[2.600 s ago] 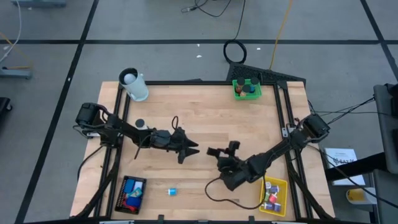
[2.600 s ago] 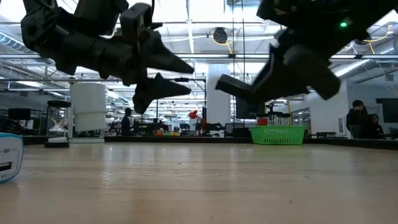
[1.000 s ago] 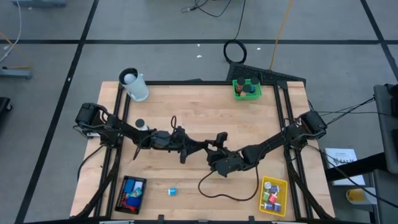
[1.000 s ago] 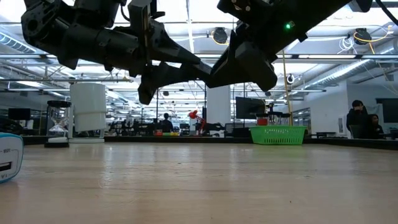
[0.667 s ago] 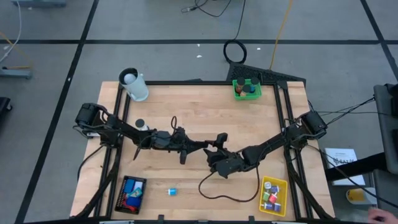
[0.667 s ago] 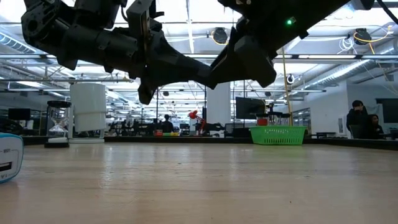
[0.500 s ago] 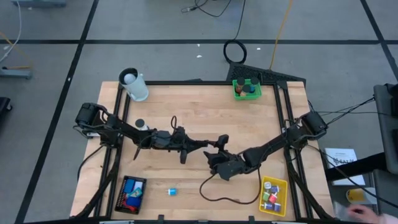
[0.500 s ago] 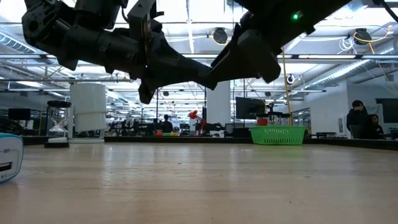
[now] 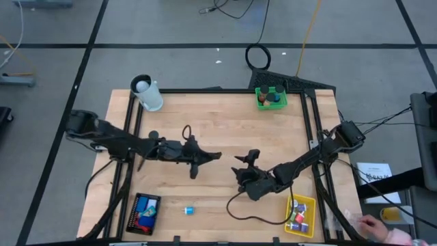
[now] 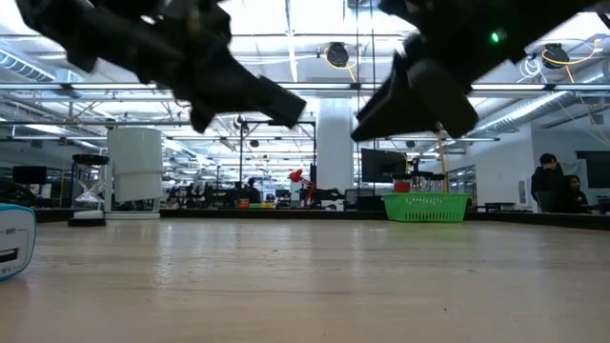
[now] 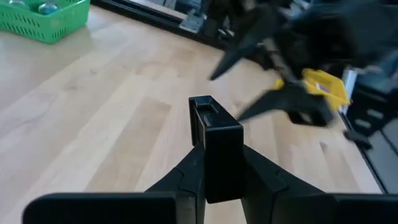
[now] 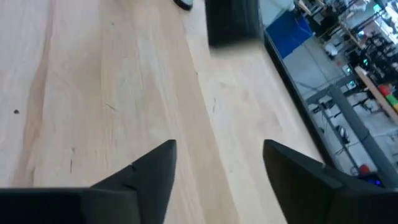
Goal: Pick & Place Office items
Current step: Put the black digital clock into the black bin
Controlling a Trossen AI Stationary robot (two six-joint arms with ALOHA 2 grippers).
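A small black block (image 11: 211,127), one of the office items, sits between the fingers of my left gripper (image 9: 213,156), which hovers over the table's middle and points toward the right edge. My right gripper (image 9: 244,159) faces it a short way off, open and empty; it shows blurred in the left wrist view (image 11: 261,68). A teal item (image 9: 189,210) lies on the wood near the front edge. An hourglass with dark ends stands beside the left arm. My left gripper pinches the black block by its two side faces (image 11: 219,168) between both fingers. The fingers come nearly level from the table's left. The block's far end (image 11: 202,102) sticks out past the fingertips, and the block is lifted clear of the table.
A black mesh tray (image 9: 145,212) with blue and red pieces stands at the front left. A yellow tray (image 9: 300,213) with pieces is at the front right, a green tray (image 9: 271,98) at the back, and a white cup (image 9: 149,93) at the back left.
The two grippers met tip to tip over the table's middle. My left gripper has shut on the black block, then drawn back toward the left edge and risen a little, rolling as it went. My right gripper has pulled away toward the right and near edges.
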